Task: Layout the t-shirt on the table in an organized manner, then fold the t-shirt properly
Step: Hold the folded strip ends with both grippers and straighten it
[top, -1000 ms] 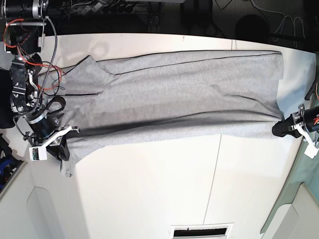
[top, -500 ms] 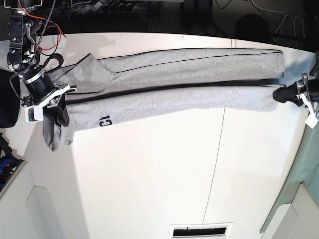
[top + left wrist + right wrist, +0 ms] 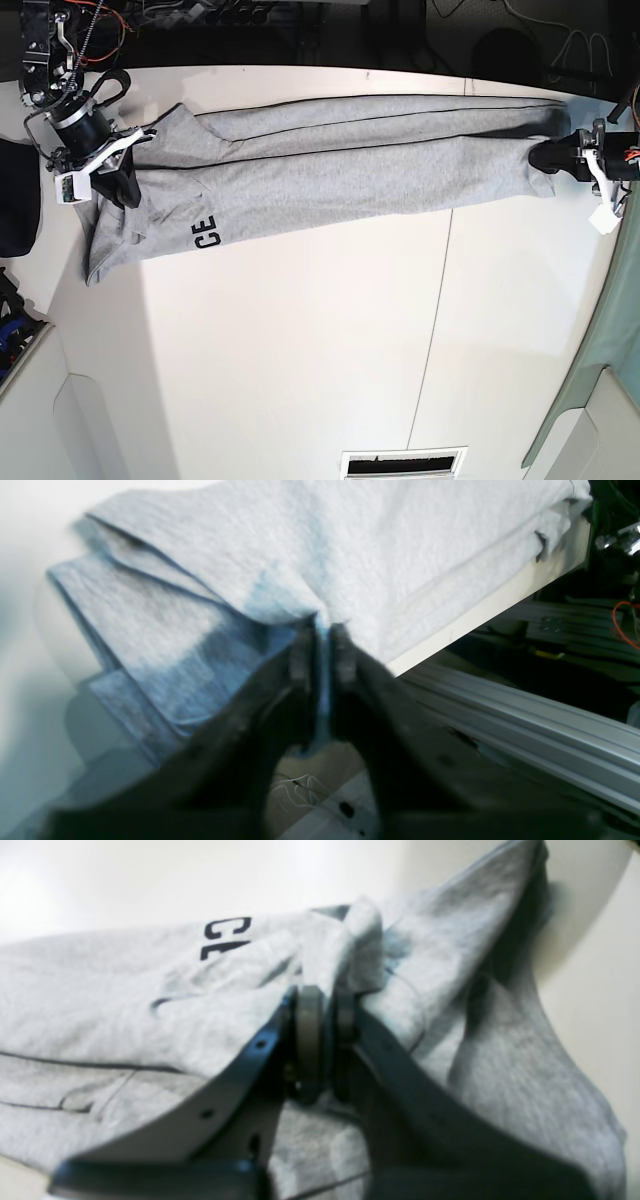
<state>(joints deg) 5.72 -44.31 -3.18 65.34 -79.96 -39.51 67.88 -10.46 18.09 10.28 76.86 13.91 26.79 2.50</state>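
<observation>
The heather-grey t-shirt lies folded lengthwise in a long band across the far part of the white table. Black letters "CE" show near its left end. In the base view my right gripper sits at the sleeve end; in the right wrist view it is shut on a bunched fold of the t-shirt. My left gripper is at the hem end on the right. In the left wrist view its jaws stand almost together with a thin edge of the t-shirt pinched between them.
A dark cloth lies off the table's left edge. A thin seam runs across the tabletop, and a vent slot sits at the near edge. Aluminium rails run below the table edge beside the left gripper.
Both grippers have carried the near long edge of the t-shirt toward the far side, folding it over. The band now lies lower and flatter, and the lettering shows more.
</observation>
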